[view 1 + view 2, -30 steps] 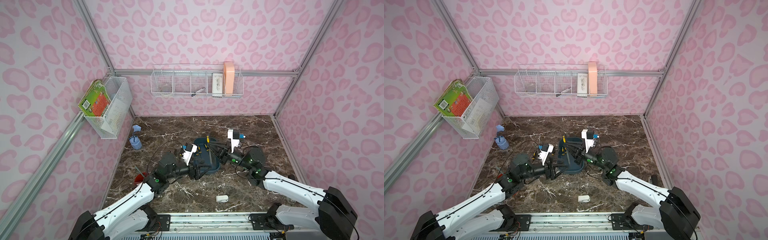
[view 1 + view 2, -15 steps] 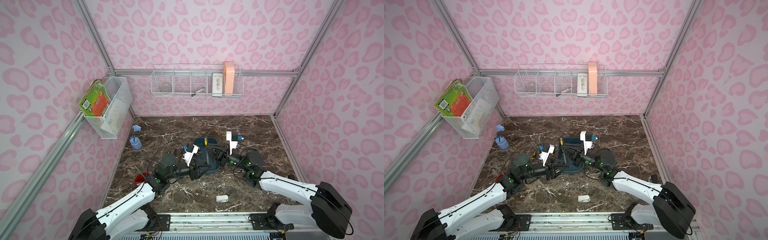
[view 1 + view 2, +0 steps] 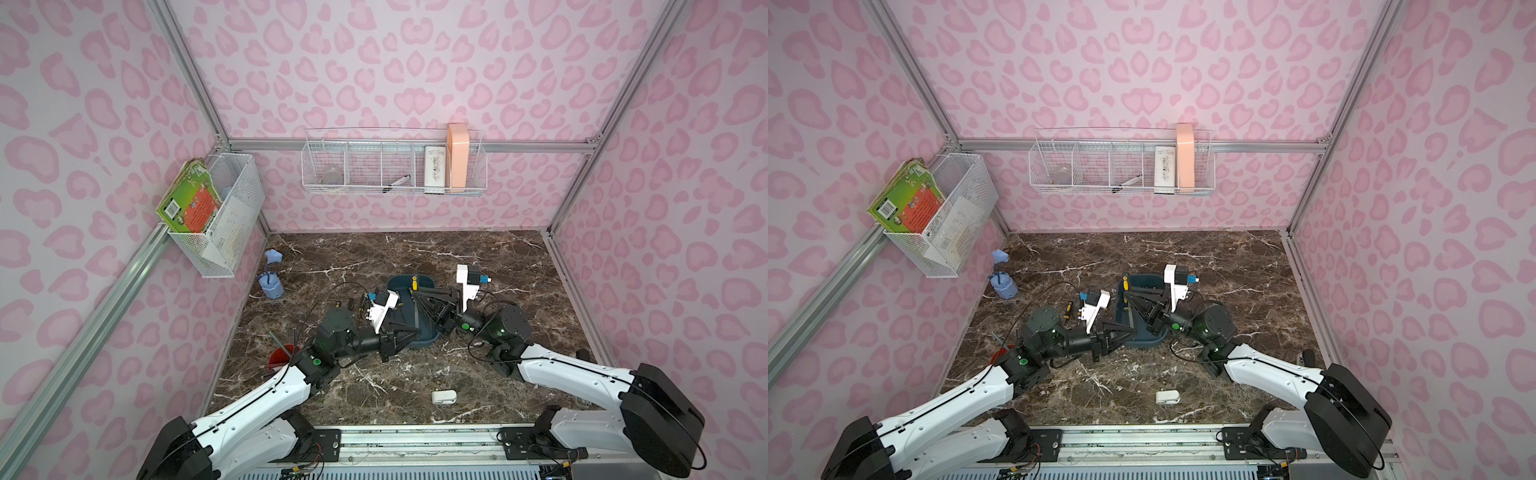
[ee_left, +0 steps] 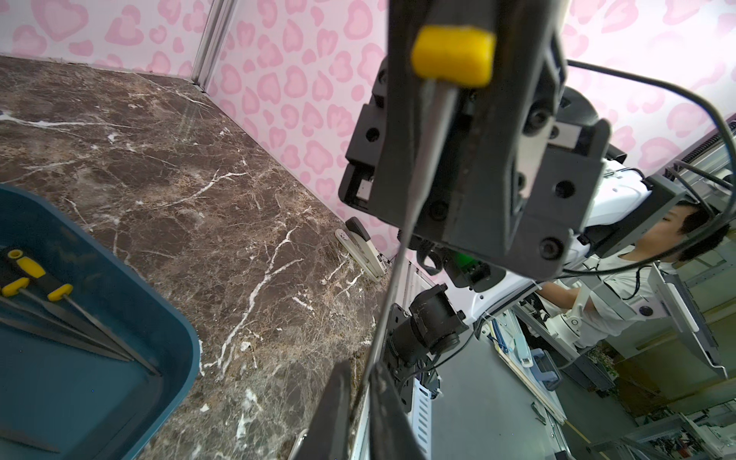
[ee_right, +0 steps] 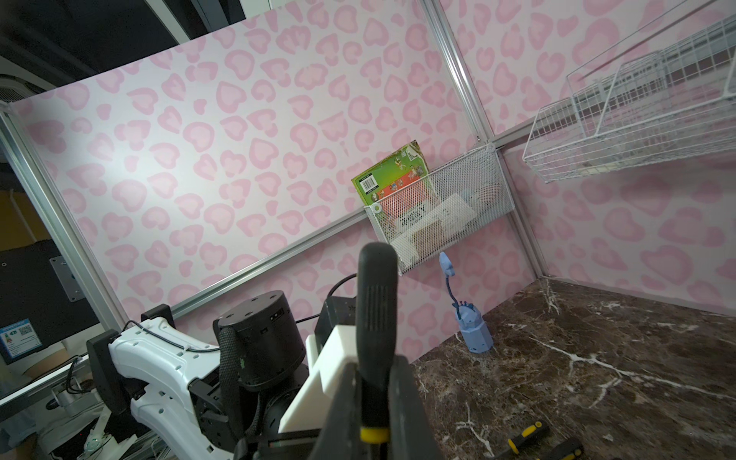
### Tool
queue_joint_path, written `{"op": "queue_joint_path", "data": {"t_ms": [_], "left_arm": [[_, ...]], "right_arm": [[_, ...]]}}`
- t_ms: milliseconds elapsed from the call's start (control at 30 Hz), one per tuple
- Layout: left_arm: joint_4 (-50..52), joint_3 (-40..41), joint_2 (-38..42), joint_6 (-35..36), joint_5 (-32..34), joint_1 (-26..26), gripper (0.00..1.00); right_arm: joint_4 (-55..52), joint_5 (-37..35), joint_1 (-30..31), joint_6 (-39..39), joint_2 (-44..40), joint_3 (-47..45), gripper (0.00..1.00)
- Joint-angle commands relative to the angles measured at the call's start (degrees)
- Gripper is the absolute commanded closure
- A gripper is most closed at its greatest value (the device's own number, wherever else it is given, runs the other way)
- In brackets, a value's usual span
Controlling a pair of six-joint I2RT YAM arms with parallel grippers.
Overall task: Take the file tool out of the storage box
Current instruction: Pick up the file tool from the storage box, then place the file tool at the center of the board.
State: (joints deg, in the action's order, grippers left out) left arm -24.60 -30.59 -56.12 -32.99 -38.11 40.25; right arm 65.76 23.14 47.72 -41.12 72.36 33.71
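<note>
The file tool (image 3: 417,312) has a black handle with yellow ends and a thin grey blade. It hangs over the dark teal storage box (image 3: 424,341), held at both ends. My right gripper (image 3: 412,293) is shut on its handle (image 5: 376,310), which stands up between the fingers (image 5: 406,402). My left gripper (image 3: 417,330) is shut on the blade's tip (image 4: 382,318); in the left wrist view the blade runs down from the yellow collar (image 4: 452,55) into the left gripper (image 4: 360,372). Both top views show this; file tool (image 3: 1131,316), box (image 3: 1152,341).
Other files (image 4: 59,314) lie in the box (image 4: 175,338), and more (image 5: 525,434) on the marble left of it. A red cup (image 3: 280,357), a blue holder (image 3: 270,286), a white item (image 3: 444,397), a stapler (image 4: 362,251) and wall baskets (image 3: 392,166) (image 3: 216,216) surround.
My left gripper has closed on the file's blade tip. The right gripper, still holding the handle, has shifted slightly left over the box.
</note>
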Motion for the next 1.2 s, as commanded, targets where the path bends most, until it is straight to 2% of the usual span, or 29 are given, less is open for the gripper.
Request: {"op": "queue_joint_path", "data": {"t_ms": [0,100,167,333,367,500,533,600,733,833,933,1000,1100,1167], "left_arm": [[0.36,-0.61,0.60,-0.24,-0.39,0.00,0.94],[1.51,-0.96,0.66,-0.32,-0.26,0.00,0.90],[1.83,-1.10,0.59,-0.16,-0.88,0.00,1.00],[2.77,-0.78,1.82,0.51,0.71,0.03,1.00],[3.84,-1.02,2.04,0.83,1.21,0.09,1.00],[9.59,-2.48,3.32,3.15,3.49,0.09,1.00],[12.62,-3.35,3.75,4.04,5.12,0.09,1.00],[24.36,-6.85,4.35,6.57,12.58,0.09,1.00],[47.74,-14.89,2.94,9.04,32.72,0.09,1.00],[59.04,-19.89,-1.78,9.70,46.41,0.02,1.00],[68.44,-25.39,-9.08,8.37,56.36,-0.62,1.00],[74.02,-28.77,-14.29,6.46,58.99,-2.42,1.00],[71.89,-28.02,-17.02,6.77,53.43,-7.64,1.00],[74.63,-28.92,-18.72,7.82,55.80,-10.03,1.00]], "right_arm": [[3.09,-0.11,0.07,0.28,0.02,-0.31,1.00],[4.20,-0.20,0.00,-0.17,0.22,-0.67,1.00],[3.95,0.06,0.05,-0.20,0.20,-0.58,1.00],[4.90,-0.02,0.02,-0.62,0.24,-1.48,0.96],[4.74,0.07,0.00,-0.55,0.23,-1.62,0.92],[4.49,-0.22,-0.04,-0.58,0.15,-2.51,0.59],[4.34,-0.27,-0.22,-0.62,-0.09,-2.71,0.50],[3.88,-1.11,-0.71,-0.80,-0.82,-3.65,0.46],[-0.94,-3.94,-2.90,0.23,-4.20,-5.78,0.45],[-11.52,-4.87,-4.89,3.46,-6.44,-4.26,0.45],[-19.92,-4.08,-6.90,6.70,-7.56,-2.17,0.45],[-24.83,-3.28,-8.12,8.65,-7.76,-0.43,0.45],[-28.95,-2.57,-9.66,10.58,-8.32,0.30,0.45],[-29.74,-1.63,-10.78,11.04,-8.61,-0.15,0.44]]}}
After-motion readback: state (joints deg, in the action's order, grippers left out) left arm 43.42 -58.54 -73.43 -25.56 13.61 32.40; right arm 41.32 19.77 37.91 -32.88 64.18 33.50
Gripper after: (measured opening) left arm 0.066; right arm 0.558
